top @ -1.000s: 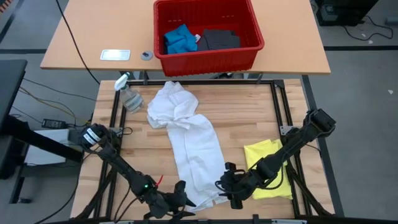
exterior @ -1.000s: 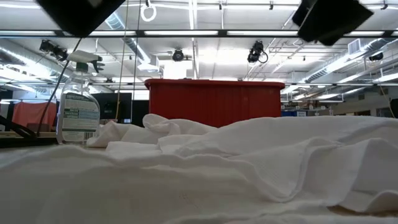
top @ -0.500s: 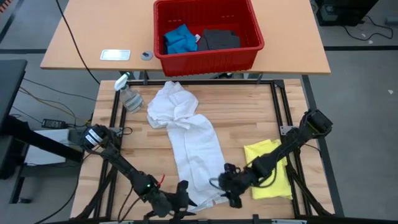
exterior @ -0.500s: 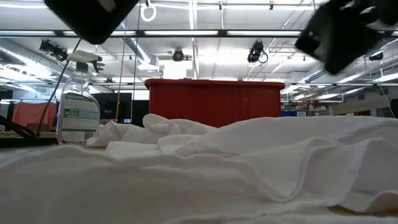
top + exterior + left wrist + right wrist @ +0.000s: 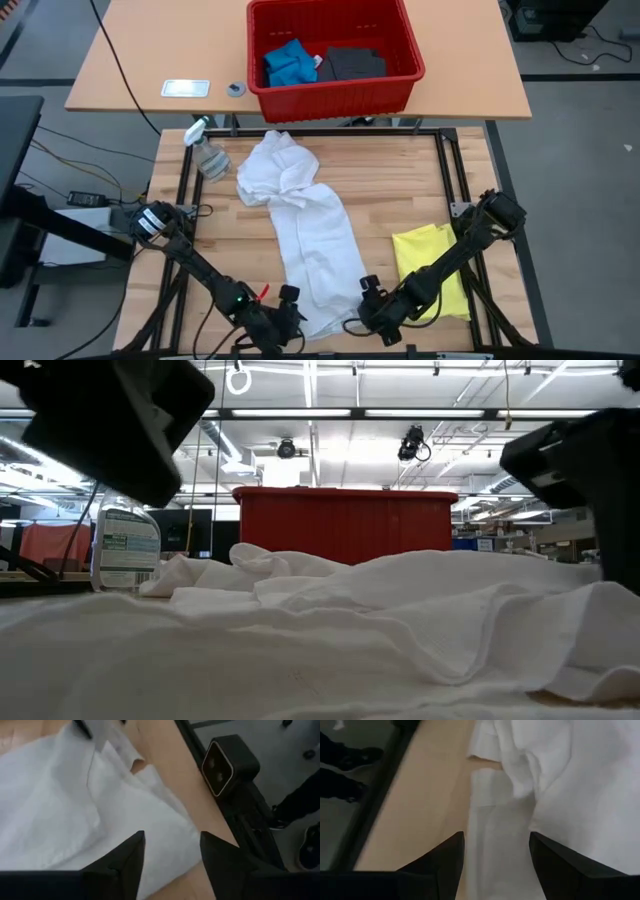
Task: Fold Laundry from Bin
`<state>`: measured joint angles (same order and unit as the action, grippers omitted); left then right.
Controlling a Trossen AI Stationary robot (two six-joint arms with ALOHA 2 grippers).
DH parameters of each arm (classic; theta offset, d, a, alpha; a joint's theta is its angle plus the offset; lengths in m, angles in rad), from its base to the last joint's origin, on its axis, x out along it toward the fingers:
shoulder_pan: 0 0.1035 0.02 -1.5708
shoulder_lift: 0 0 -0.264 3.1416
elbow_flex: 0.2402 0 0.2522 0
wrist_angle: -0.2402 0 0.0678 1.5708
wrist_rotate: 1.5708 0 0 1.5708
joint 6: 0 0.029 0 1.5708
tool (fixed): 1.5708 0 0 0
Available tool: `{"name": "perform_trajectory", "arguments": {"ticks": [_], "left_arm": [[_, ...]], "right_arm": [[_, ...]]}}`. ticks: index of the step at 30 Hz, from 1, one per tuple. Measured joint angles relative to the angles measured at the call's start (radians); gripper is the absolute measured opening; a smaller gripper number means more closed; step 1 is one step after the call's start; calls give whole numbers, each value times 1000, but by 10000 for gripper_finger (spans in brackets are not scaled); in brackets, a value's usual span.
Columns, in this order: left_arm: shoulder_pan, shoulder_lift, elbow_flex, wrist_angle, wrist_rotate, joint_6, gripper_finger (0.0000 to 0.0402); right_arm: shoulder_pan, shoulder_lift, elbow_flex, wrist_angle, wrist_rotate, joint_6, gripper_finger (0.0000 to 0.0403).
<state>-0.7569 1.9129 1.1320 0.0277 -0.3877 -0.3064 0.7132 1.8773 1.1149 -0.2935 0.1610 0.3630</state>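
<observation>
Just beyond both fingers (image 5: 131, 857): white shirt (image 5: 315, 238).

Two slender arms of matt black jointed segments, each with a bulkier rounded housing at the shoulder end. The left arm (image 5: 190, 262) carries a white ring at its shoulder joint and, near the wrist, a small green light and a red tab (lettering unreadable). Both wrist views show broad, flat, angular black fingers (image 5: 129, 855).

One camera hangs overhead, looking down at a slant on the table. Another sits at tabletop height, close against the white shirt (image 5: 400, 620), facing the bin (image 5: 345, 523). Both wrist cameras look closely down at that shirt's near hem.
</observation>
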Motion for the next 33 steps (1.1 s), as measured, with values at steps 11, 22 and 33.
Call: {"name": "perform_trajectory", "arguments": {"ticks": [11, 22, 33], "left_arm": [[43, 95, 1, 25, 91, 51, 257], [59, 125, 3, 52, 87, -2, 99], [33, 42, 1, 83, 76, -289, 6]], "right_arm": [[-8, 54, 1, 12, -56, -28, 227], [-22, 64, 3, 20, -55, -3, 139], [-70, 54, 59, 34, -345, 203, 8]]}}
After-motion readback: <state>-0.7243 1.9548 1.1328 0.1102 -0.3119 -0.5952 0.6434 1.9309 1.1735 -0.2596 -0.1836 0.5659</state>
